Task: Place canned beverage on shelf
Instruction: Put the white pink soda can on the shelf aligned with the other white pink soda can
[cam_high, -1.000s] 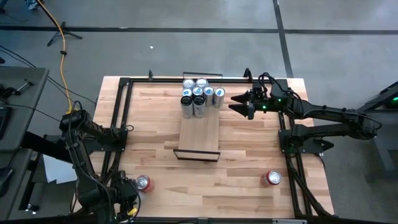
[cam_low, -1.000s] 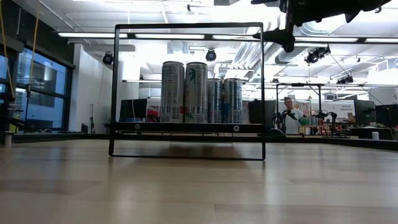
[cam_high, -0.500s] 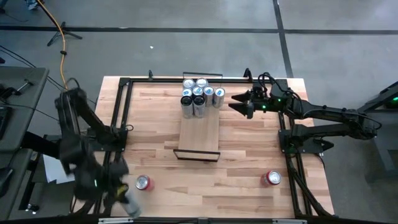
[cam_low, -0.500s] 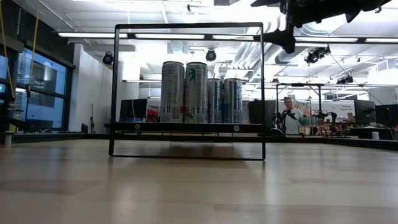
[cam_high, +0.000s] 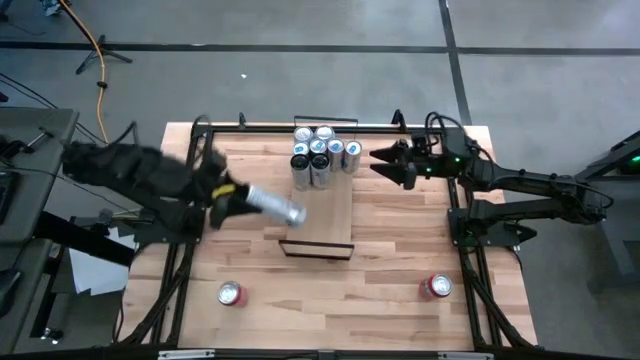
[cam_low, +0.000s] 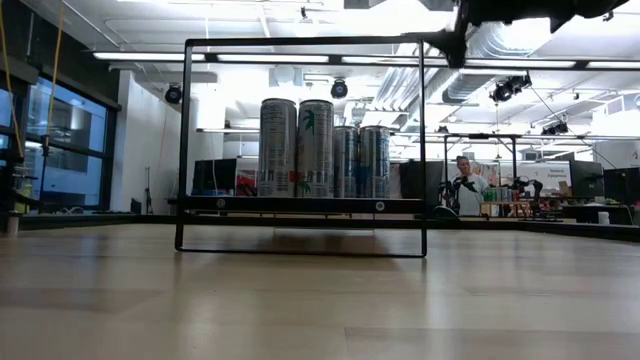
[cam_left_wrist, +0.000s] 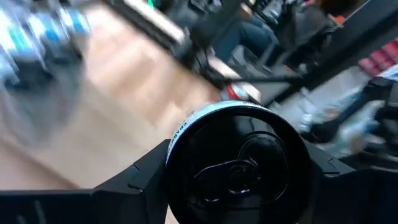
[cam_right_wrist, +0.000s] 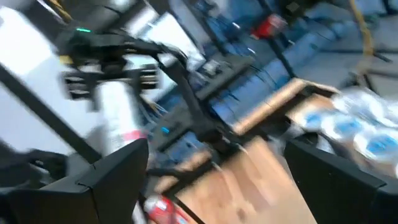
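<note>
My left gripper (cam_high: 232, 196) is shut on a silver can (cam_high: 272, 206) just left of the shelf (cam_high: 322, 215), a narrow light-wood plank with a black frame (cam_high: 318, 249) at its near end. The can lies roughly level, pointing at the shelf. Several silver cans (cam_high: 320, 152) stand on the shelf's far end, as the low view (cam_low: 318, 148) also shows. My right gripper (cam_high: 384, 163) is open and empty, right of those cans and above the table. My left gripper pinches the silver can between its two fingers, one on each side of its wall near the top end (cam_left_wrist: 239, 163), which faces the wrist. The fingers lie along the can. The can is lifted clear of the table and sticks out toward the table's right.
Two red cans stand on the table, one near left (cam_high: 231, 293) and one near right (cam_high: 438, 287). A black frame (cam_high: 196, 170) runs along the table's sides. A person (cam_low: 465, 187) stands in the room far behind the table.
My left gripper has swung from the table's near left corner toward the far edge and the right, up to the shelf's left side, carrying the silver can. My right gripper has risen a little.
</note>
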